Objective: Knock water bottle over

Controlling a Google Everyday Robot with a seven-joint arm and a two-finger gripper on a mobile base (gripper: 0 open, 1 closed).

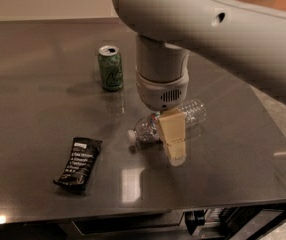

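Water bottle [194, 112] is seen lying on its side at frame centre, on the dark glossy table [33, 109]. White cap is pointed to lower left, base to upper right. Its mid part is hidden behind the gripper [176, 157], which is hung w/ tan pads pointing down, tip just below the bottle in the frame. Whether the gripper is apart or together can't be told; contact w/ the bottle can't be told either. Grey arm [218, 29] is stretched in from upper right, wrist approx. over the bottle. Green can [110, 68] is stood upright at upper left of centre, apart from the bottle. Black snack bar [78, 164] is laid flat at lower left, well apart from both.
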